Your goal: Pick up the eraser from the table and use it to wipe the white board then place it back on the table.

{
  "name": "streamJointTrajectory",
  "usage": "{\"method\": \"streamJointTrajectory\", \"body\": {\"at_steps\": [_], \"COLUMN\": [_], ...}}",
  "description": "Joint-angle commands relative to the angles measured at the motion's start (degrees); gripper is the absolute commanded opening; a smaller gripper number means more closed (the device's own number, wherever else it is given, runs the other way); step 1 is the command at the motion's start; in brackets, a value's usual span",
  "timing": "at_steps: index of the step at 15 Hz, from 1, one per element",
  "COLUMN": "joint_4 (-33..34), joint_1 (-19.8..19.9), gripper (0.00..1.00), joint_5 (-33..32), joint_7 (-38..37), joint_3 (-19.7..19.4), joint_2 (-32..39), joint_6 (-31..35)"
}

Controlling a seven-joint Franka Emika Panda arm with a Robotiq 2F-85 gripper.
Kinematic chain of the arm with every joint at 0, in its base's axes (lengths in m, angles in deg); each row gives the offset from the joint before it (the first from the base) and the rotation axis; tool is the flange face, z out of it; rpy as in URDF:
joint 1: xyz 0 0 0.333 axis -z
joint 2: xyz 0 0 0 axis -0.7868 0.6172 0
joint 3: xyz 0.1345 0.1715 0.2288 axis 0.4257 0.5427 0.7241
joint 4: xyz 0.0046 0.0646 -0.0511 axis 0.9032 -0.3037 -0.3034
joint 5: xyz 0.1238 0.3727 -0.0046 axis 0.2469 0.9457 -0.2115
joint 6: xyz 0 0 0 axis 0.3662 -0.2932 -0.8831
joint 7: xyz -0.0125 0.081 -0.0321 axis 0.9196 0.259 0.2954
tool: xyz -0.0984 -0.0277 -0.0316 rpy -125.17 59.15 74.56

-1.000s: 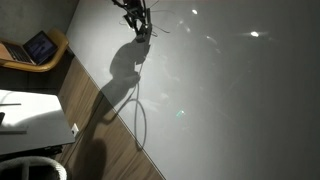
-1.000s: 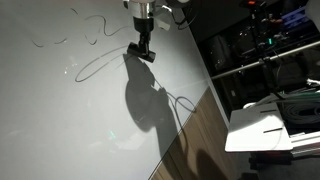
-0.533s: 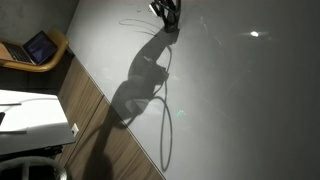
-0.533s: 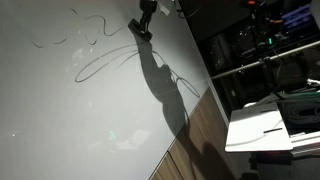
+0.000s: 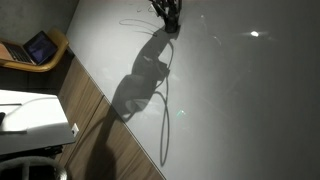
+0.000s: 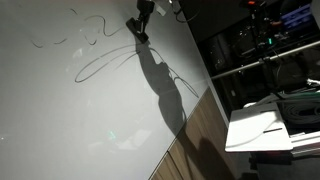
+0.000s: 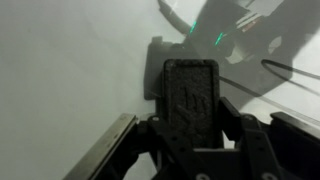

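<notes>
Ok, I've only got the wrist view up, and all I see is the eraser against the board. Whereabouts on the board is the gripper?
Observer: In both exterior views the gripper is at the top of the picture, with nearly all of the white board spread out below it.
Operator: The eraser looks clamped here. Anything to wipe near me?
Observer: Yes, in an exterior view a long thin pen loop runs out from the gripper, with scribbles beyond it.
Operator: And where would I set it down?
Observer: The table lies past a brown wood strip along the board's edge, well away from the gripper.
</notes>
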Motion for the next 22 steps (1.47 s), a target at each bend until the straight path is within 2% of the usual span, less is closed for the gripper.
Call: {"method": "streamJointTrajectory", "body": {"at_steps": [1,8,13,14,22], "joint_4": [7.5,8.5,15.6,18.0,34.6], "joint_1": [0.7,-0.5,-1.3,-4.3,-18.3], "gripper": [0.29,0.29,0.29,0.29,0.29], "joint_5": [1.0,-4.1,-12.3,-14.2,-21.7], "joint_7": [-1.1,-8.5,-13.9,-14.5,-13.9], "joint_3": [3.5,12.6,20.7,19.9,19.7], "joint_2": [7.3,9.1,15.2,16.7,28.2], "joint_6": [2.7,-0.3,-6.5,-9.0,-20.6]}}
